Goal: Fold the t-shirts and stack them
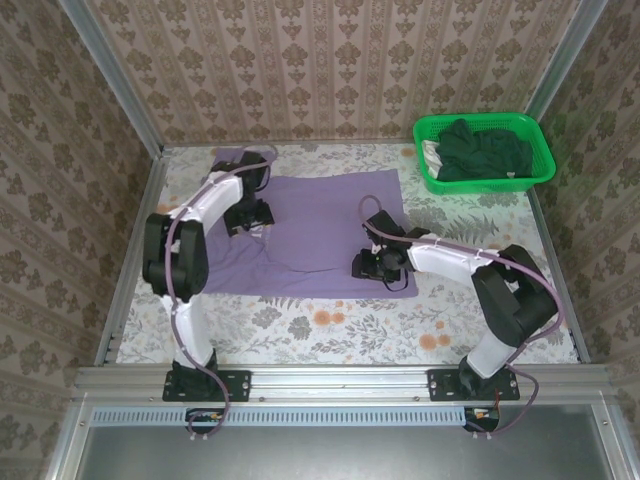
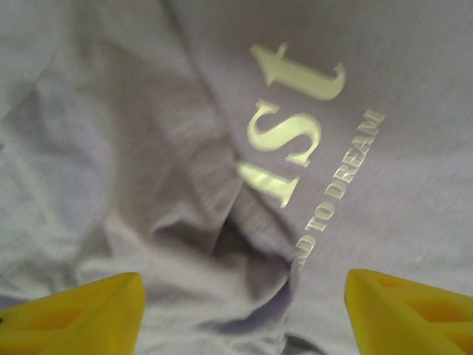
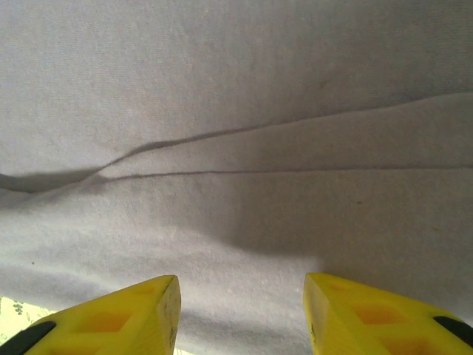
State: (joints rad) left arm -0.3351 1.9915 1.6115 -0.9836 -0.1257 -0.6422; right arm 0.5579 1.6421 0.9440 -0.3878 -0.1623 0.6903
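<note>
Folding lavender t-shirt (image 1: 320, 215) on desk (image 1: 330, 325), I reckon. Left pincer (image 2: 244, 314) apart over chest wrinkle, right pincer (image 3: 240, 314) apart near hem, nothing clamped. Next: pinch edges, fold across.

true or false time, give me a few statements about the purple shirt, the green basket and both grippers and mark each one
1. The lavender-purple cloth t-shirt lies spread out on the floral-patterned table. True.
2. The dark green cloth shirts are stacked on the table beside it. False: they lie crumpled inside the bright green plastic basket at the far right corner.
3. The left gripper is shut on a sleeve. False: its yellow fingers stand apart, open over the lavender shirt near the white lettering.
4. The right gripper is open over the lavender shirt, close to its near edge. True.
</note>
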